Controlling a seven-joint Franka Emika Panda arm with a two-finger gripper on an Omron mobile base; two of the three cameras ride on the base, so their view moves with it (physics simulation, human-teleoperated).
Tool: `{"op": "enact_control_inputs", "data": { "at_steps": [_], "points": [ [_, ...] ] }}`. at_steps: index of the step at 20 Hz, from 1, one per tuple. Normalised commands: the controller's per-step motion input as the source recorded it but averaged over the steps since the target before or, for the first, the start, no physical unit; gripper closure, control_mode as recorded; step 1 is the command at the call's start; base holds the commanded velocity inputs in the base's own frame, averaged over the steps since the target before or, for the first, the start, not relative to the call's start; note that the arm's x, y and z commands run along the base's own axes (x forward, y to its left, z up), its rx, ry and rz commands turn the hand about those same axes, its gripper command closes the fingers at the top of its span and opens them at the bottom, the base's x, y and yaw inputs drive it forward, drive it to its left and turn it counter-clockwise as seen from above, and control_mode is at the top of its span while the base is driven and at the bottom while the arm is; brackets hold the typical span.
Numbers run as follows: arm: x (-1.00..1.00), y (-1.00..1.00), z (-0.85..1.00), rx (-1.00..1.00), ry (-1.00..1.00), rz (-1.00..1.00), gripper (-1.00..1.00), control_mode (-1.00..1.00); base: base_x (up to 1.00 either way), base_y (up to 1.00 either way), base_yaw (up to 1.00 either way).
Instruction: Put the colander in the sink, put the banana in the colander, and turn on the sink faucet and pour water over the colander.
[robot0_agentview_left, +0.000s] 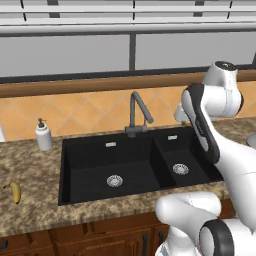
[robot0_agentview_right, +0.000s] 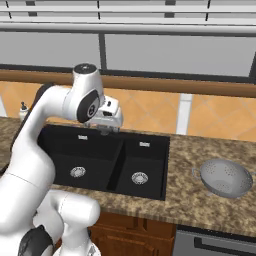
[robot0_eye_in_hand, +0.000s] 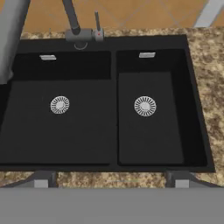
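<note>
Resting on the surface (robot0_agentview_right: 200, 207), colander (robot0_agentview_right: 223, 178): likely light, rigid, slick, best pinched at rim by wide-open fingers (robot0_eye_in_hand: 40, 180).

Colander (robot0_agentview_right: 225, 177) near right edge of right base view; faucet (robot0_eye_in_hand: 72, 19) spout cut off at top of hand view.
</note>
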Motion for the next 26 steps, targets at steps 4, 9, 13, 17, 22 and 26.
{"op": "enact_control_inputs", "data": {
  "at_steps": [4, 9, 13, 17, 22, 26],
  "points": [
    [-0.07, -1.00, -0.25, -0.01, 0.00, -0.10, -1.00, -1.00, 0.00, 0.00, 0.00],
    [0.01, -1.00, -0.28, -0.04, 0.01, -0.14, -1.00, -1.00, 0.00, 0.00, 0.00],
    [0.10, -0.95, -0.24, -0.04, 0.07, -0.13, -1.00, -1.00, 0.00, 0.00, 0.00],
    [0.15, -0.90, -0.22, -0.04, 0.06, -0.09, -1.00, -1.00, 0.00, 0.00, 0.00],
    [0.20, -0.73, -0.21, -0.06, 0.05, -0.08, -1.00, -1.00, 0.00, 0.00, 0.00],
    [0.18, -0.63, -0.24, -0.03, 0.11, -0.05, -1.00, -1.00, 0.00, 0.00, 0.00]
  ]
}}
